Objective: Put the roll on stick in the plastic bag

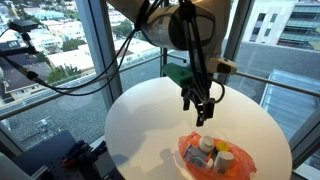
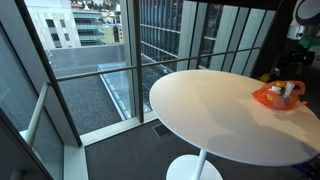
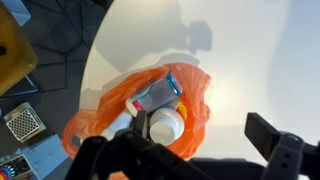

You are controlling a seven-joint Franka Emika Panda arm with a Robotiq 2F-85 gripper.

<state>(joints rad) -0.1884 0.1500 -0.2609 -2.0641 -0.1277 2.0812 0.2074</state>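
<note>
The gripper (image 3: 200, 142) is hanging in the wrist view with its two dark fingers (image 3: 272, 138) spread wide apart and nothing lying between them. It is hovering above the table rather than touching anything. Directly beneath it the plastic bag (image 3: 90, 118) is lying crumpled and open on the round white table (image 3: 250, 70), and it is holding a few small containers, among them a white bottle (image 3: 166, 122) with a pale cap. The roll on stick (image 1: 205, 146) is sitting inside the bag, showing in an exterior view as a slim pale cylinder standing upright among the other items. In the wrist view I cannot tell for sure which item it is. In both exterior views the bag is resting close to one edge of the tabletop, with most of the white surface stretching away from it. Beyond the table, tall window panes (image 2: 165, 35) are running along the room, and city buildings (image 2: 75, 25) are showing through the glass.
</note>
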